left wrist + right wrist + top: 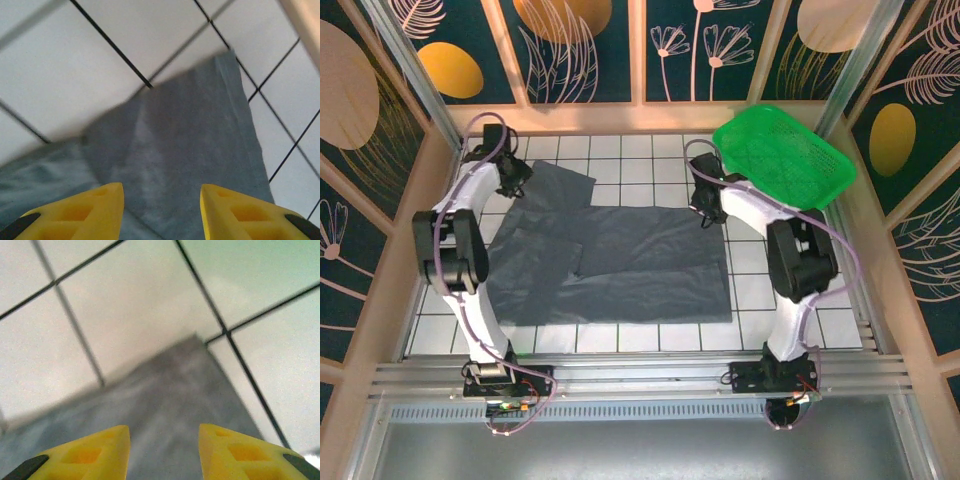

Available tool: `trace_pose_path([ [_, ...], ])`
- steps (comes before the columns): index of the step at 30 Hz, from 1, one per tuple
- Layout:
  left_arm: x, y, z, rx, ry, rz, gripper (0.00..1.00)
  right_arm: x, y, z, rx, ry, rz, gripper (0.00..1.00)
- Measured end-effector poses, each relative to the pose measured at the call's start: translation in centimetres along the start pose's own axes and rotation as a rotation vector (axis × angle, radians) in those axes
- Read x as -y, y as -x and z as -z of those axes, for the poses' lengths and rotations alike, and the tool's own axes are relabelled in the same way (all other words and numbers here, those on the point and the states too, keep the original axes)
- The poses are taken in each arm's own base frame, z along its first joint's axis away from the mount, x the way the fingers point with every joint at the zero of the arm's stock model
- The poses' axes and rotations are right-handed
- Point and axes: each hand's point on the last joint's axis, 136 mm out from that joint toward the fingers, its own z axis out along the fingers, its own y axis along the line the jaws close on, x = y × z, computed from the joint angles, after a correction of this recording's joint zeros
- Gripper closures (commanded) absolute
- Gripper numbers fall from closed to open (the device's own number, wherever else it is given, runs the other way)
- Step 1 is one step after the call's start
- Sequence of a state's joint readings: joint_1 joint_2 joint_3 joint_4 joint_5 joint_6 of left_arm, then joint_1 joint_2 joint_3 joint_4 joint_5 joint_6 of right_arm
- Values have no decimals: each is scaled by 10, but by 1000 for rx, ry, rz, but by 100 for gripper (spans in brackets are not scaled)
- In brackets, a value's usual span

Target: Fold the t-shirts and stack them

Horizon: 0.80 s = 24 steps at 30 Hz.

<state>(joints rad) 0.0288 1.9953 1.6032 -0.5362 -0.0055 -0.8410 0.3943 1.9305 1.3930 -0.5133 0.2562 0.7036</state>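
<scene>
L gripper [161, 202] + R gripper [162, 442]: both jaws apart, empty, over t-shirt [620, 260] far corners | risk: hem catches on lift → cloth drags, wrinkles

White arms [480, 318], yellow fingers [95, 210], purple cables [442, 262]

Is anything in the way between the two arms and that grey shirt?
Nothing visible does. The left end effector and the right end effector each hang over bare t-shirt cloth, jaws apart. The green basket sits apart from it, at the far right corner.
</scene>
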Motion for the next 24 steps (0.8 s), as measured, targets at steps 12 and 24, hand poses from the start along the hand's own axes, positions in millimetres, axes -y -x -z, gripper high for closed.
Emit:
trace_pose_path([
  [12, 40, 16, -17, 15, -126, -144, 55, 11, 29, -62, 17, -119, -26, 56],
  [24, 58, 40, -76, 44, -106, -160, 43, 5, 24, -65, -6, -88, -82, 98],
])
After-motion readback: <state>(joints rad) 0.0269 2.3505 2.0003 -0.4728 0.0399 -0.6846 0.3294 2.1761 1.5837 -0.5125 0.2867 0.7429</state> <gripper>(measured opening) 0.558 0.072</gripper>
